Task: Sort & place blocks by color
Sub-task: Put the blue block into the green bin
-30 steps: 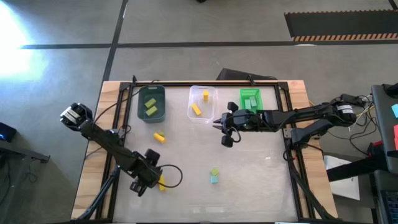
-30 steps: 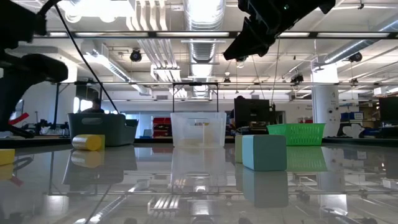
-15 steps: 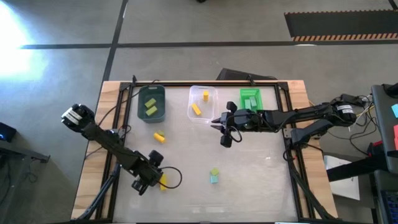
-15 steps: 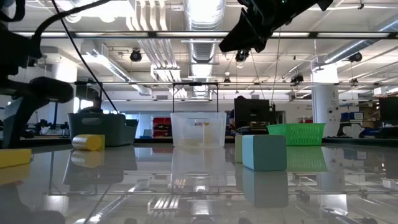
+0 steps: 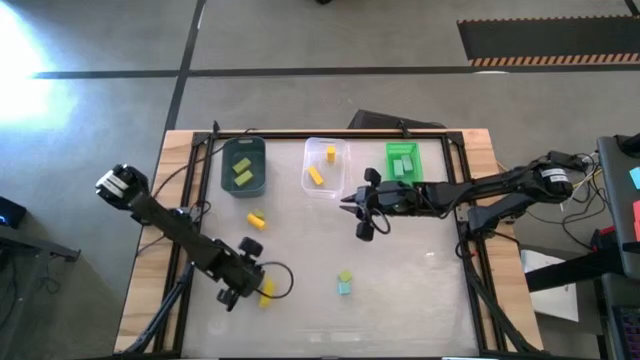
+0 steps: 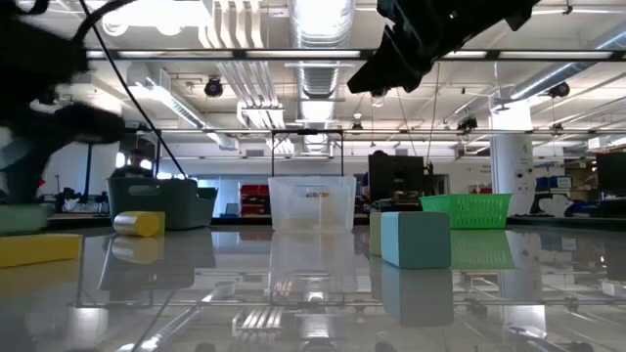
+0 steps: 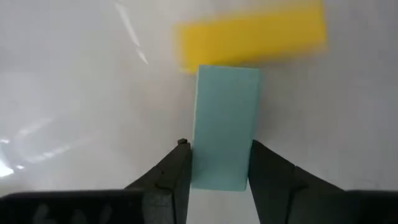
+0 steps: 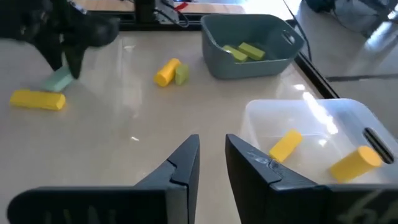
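Closing since earlier, left gripper point(image 7: 214, 163) now clamps the teal-mint bar point(image 7: 226, 124) across its long sides; rigid, light, smooth-faced; right gripper point(image 8: 211, 155) narrow, empty.

You have bright, even light from the long ceiling strip lights point(image 6: 318, 20), which mirror off the glossy pale tabletop point(image 6: 313, 293) in the low view. A hard glare patch washes out the grey concrete floor point(image 5: 25, 70). The yellow bar-shaped block point(image 7: 252, 34) looks motion-blurred.
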Controlling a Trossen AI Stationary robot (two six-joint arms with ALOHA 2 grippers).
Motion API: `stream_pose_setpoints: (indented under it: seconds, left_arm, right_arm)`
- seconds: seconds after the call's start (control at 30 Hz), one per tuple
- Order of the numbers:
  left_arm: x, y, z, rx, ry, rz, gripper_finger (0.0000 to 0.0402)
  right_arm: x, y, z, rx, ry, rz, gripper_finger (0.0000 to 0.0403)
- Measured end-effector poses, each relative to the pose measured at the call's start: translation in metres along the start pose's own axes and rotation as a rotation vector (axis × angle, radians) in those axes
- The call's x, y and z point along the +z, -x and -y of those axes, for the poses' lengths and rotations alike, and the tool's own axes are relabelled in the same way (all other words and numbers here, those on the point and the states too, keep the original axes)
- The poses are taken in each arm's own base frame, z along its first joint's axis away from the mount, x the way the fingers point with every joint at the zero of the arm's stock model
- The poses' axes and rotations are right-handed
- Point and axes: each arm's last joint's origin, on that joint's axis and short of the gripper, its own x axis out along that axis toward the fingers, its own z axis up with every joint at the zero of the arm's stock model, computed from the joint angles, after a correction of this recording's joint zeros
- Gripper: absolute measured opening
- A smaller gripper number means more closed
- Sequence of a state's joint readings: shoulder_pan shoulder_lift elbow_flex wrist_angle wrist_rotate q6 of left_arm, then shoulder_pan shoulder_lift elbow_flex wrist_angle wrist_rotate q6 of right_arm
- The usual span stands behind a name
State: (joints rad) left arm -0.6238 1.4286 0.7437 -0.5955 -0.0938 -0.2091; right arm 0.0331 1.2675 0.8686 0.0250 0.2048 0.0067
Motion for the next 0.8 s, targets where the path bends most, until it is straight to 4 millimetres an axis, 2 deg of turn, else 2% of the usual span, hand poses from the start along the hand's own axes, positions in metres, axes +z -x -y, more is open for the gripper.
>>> stream_pose_setpoints:
  seconds: [0.13,0.27,0.5,0.63,0.8]
  left_arm:
    - [0.009,0.020,-0.012,0.090,0.085,0.110,0.0109]
    - [0.019,0.053,-0.030,0.217,0.177,0.271,0.0109]
    - [0.022,0.110,-0.085,0.384,0.424,0.448,0.0109]
    - [0.014,0.127,-0.117,0.476,0.505,0.461,0.0109]
    - [0.020,0.141,-0.142,0.569,0.445,0.550,0.0109]
  right_arm:
    - [-0.012,-0.002,-0.004,0.011,0.019,0.062,0.0064]
    - [-0.017,-0.003,-0.006,0.017,0.030,0.082,0.0065]
    - [-0.016,0.000,-0.013,0.034,0.094,0.090,0.0064]
    - [-0.016,0.004,-0.014,0.036,0.128,0.084,0.0065]
    - [-0.015,0.013,-0.011,0.033,0.183,0.073,0.0060]
